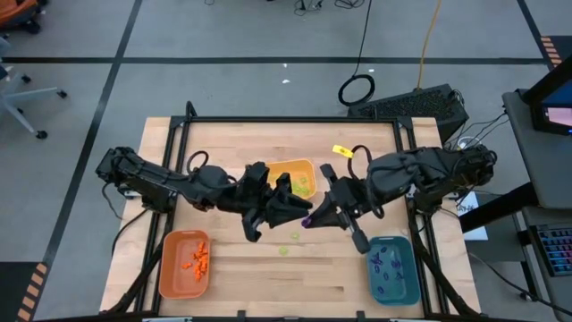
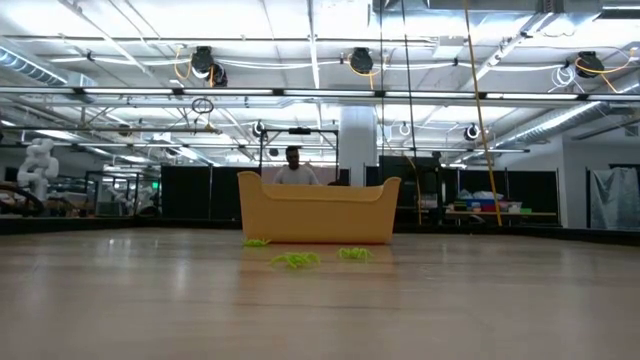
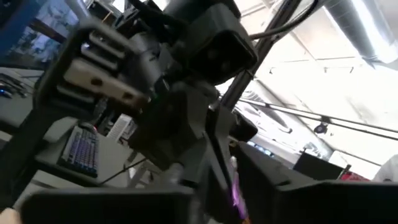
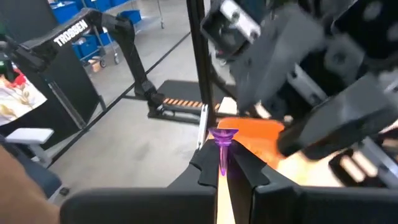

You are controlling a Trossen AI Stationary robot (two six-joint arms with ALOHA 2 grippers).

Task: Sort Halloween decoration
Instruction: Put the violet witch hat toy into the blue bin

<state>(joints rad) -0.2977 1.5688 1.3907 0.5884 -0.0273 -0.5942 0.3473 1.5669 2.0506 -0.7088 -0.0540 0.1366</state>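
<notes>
R gripper [image 4: 224, 167] pinching purple piece [image 4: 224, 147], mid-table

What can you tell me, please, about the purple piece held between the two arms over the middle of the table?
The purple piece is a small, glossy, plastic-looking decoration with a flared, funnel-like head on a thin stem. The right gripper has its jaws shut on the stem, the head sticking out beyond them. From above it shows as a purple speck over the table's middle, where the left gripper meets the right. It is off the wood, in none of the trays.
</notes>
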